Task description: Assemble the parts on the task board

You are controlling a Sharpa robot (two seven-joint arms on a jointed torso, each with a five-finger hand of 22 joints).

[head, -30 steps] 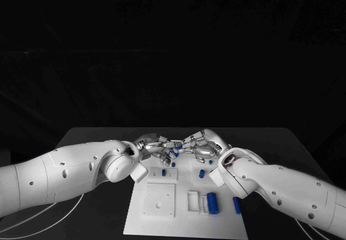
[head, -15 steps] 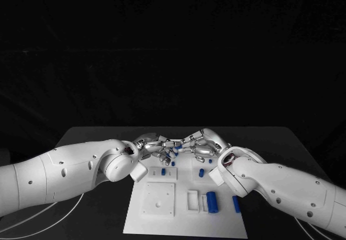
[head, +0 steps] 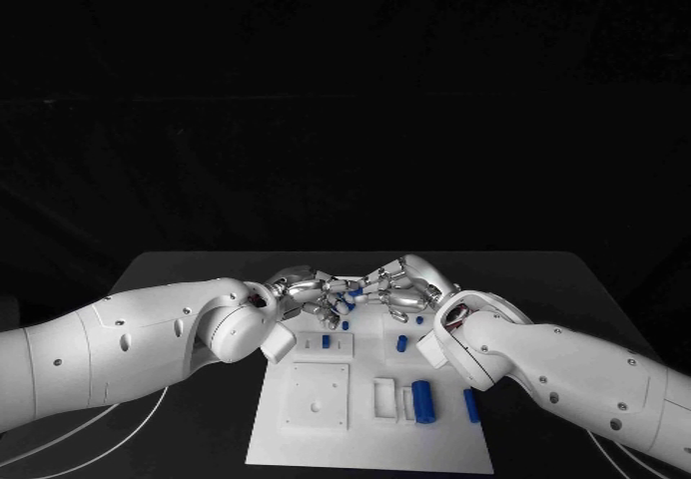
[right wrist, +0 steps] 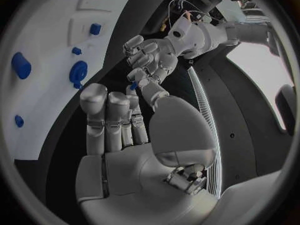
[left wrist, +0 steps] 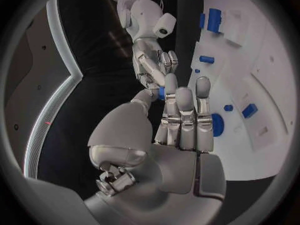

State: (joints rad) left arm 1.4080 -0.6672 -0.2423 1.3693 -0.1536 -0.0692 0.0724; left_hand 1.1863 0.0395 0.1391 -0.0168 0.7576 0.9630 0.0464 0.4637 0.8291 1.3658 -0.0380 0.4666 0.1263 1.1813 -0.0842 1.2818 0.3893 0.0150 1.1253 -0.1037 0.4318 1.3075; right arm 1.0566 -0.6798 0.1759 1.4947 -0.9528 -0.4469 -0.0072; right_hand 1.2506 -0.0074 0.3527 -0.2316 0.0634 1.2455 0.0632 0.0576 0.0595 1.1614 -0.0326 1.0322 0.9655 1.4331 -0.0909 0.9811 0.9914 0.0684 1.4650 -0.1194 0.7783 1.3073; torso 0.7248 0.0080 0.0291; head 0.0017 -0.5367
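The white task board (head: pixel 332 439) lies in the middle of the black table. Above its far end my left hand (head: pixel 306 289) and right hand (head: pixel 400 284) meet fingertip to fingertip. Between them sits a small blue part (head: pixel 350 296), pinched by thumb and finger of both hands. The left wrist view shows that blue part (left wrist: pixel 161 92) at my left hand's (left wrist: pixel 178 130) fingertips, with the right hand (left wrist: pixel 153 67) reaching in. In the right wrist view the part (right wrist: pixel 133 86) lies between my right hand (right wrist: pixel 125 130) and the left hand (right wrist: pixel 150 57).
On the board lie a blue cylinder (head: pixel 422 400), a blue bar (head: pixel 471 404) and two short blue pieces (head: pixel 326 341) (head: pixel 401 343). A white square block (head: pixel 316 396) and a white slotted holder (head: pixel 384 398) sit near the front. A round blue part (right wrist: pixel 79 72) stands in the board.
Both hands have stayed joined around the small blue part above the board's far end; no clear movement of hands or parts.
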